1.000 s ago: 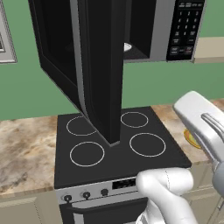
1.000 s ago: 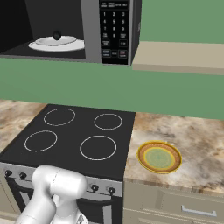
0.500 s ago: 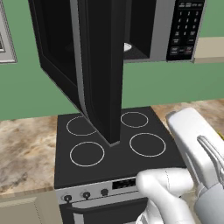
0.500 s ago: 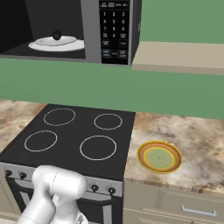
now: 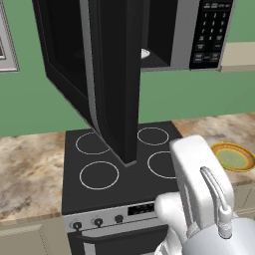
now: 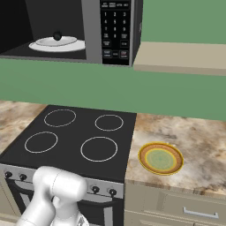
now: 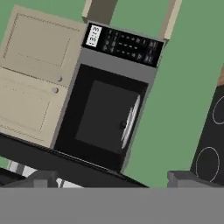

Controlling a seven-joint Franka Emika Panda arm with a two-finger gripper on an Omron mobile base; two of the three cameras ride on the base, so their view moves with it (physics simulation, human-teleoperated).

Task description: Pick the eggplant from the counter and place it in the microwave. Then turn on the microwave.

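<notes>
The microwave [image 6: 114, 31] hangs above the stove with its door [image 5: 117, 74] swung wide open. Inside, a small dark eggplant [image 6: 57, 35] rests on the white turntable plate [image 6: 66, 44]. The hand view is rolled sideways and looks from a distance into the open cavity, where the eggplant [image 7: 123, 125] sits against the plate's edge. My gripper [image 7: 113, 181] is open, its two fingertips [image 7: 43, 179] far apart with nothing between them, well away from the microwave [image 7: 113, 65]. The marbled counter [image 6: 194, 137] runs on both sides of the stove.
A black four-ring stove [image 6: 75, 137] lies directly below the microwave. A yellow-rimmed green plate [image 6: 160, 158] sits on the counter right of it. The open door [image 7: 65, 164] juts out over the stove. A beige shelf [image 6: 181, 57] runs right of the keypad [image 6: 115, 28].
In the left base view my white arm has swung lower and nearer the camera. The eggplant, microwave door and plate have not moved.
</notes>
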